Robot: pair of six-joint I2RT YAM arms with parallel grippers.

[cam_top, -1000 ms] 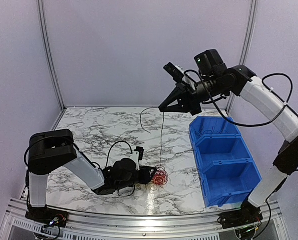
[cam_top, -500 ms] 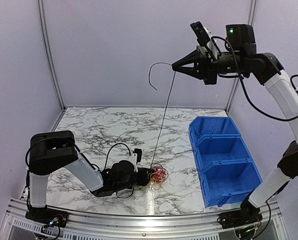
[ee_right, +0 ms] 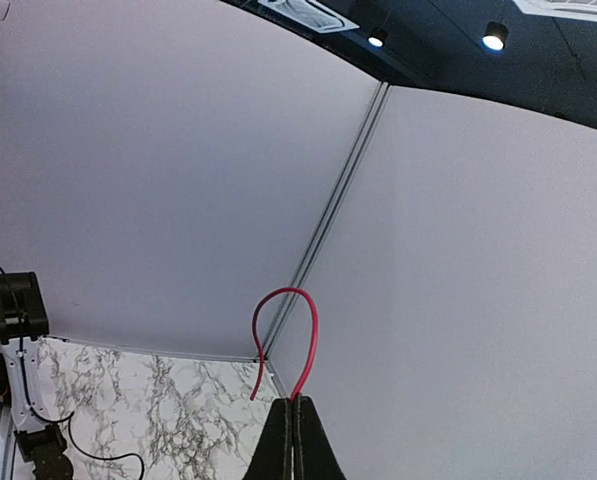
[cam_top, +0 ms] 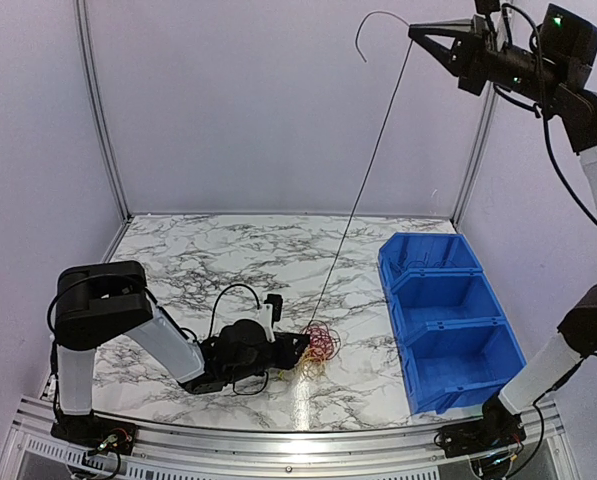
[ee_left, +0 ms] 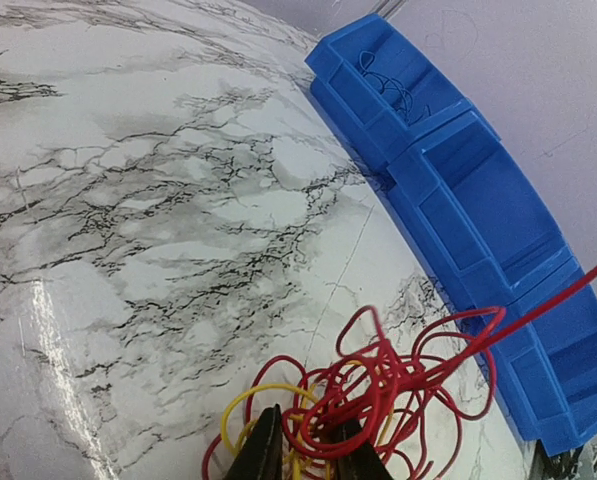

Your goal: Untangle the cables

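Observation:
The cables (cam_top: pixel 321 345) lie as a small red and yellow tangle on the marble table (cam_top: pixel 198 260); the left wrist view shows the same loops (ee_left: pixel 408 380) close up. My left gripper (cam_top: pixel 300 350) lies low at the tangle's left side. Its jaws (ee_left: pixel 308 420) are nearly closed, with red and yellow loops lying loosely between them. One red cable (cam_top: pixel 363 195) runs taut from the tangle up to my right gripper (cam_top: pixel 415 32), high at the top right. That gripper (ee_right: pixel 295 400) is shut on the red cable (ee_right: pixel 308 315), whose free end curls over beyond the fingertips.
A blue bin (cam_top: pixel 448 320) with three compartments stands on the right side of the table, also seen in the left wrist view (ee_left: pixel 478 200). Thin dark wires (ee_left: pixel 388 80) lie in its far compartment. Walls with metal frame posts enclose the table.
My right gripper rose and swung to the upper right, drawing the red cable out long and taut. The left jaws narrowed on the tangle, which shifted slightly.

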